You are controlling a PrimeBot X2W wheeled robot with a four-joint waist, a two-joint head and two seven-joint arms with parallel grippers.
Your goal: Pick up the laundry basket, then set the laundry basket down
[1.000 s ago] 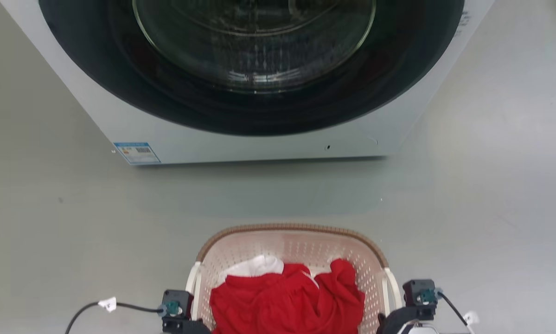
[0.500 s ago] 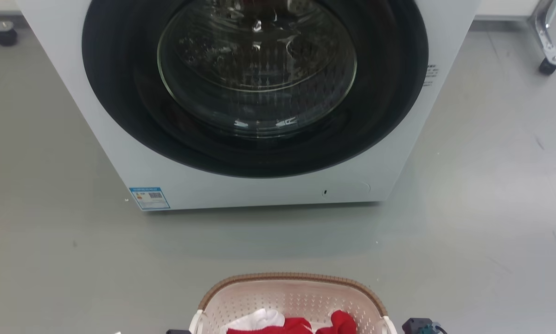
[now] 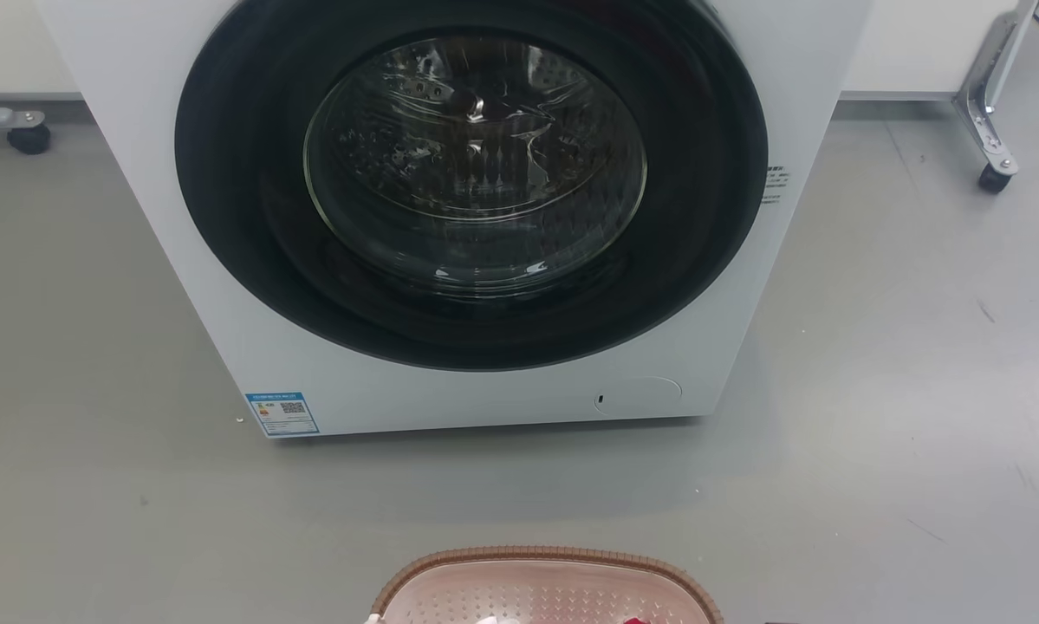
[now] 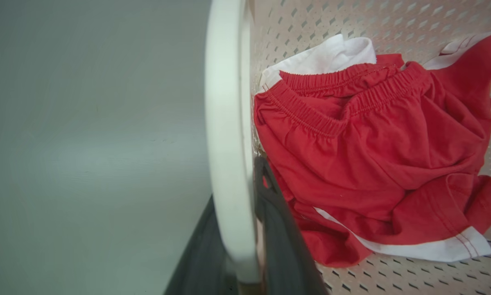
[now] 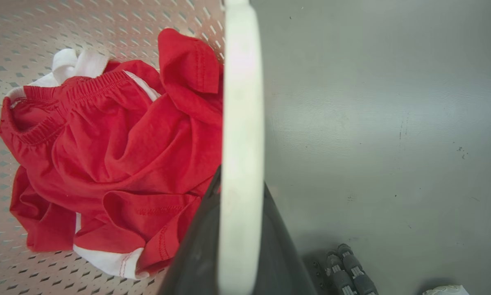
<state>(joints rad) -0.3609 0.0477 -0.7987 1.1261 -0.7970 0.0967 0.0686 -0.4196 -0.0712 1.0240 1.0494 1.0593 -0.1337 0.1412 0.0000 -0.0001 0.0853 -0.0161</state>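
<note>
The washing machine [image 3: 484, 217] is faced, and the laundry basket [image 3: 545, 576] is seen before it, floor between, its long axis running from arm to arm (red clothes [image 4: 372, 143] inside). Its left handle [image 4: 229, 123] is clasped by the left gripper [image 4: 237, 184], its right handle [image 5: 241, 102] by the right gripper [image 5: 242, 184].

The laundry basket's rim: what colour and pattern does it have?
The rim is brown with a woven look, clearest in the head view.

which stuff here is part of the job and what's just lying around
Job: pale pink perforated plastic laundry basket; left gripper and right gripper, both clamped on it.
Lying about: white front-loading washing machine; red and white clothes inside the basket; metal caster leg.
</note>
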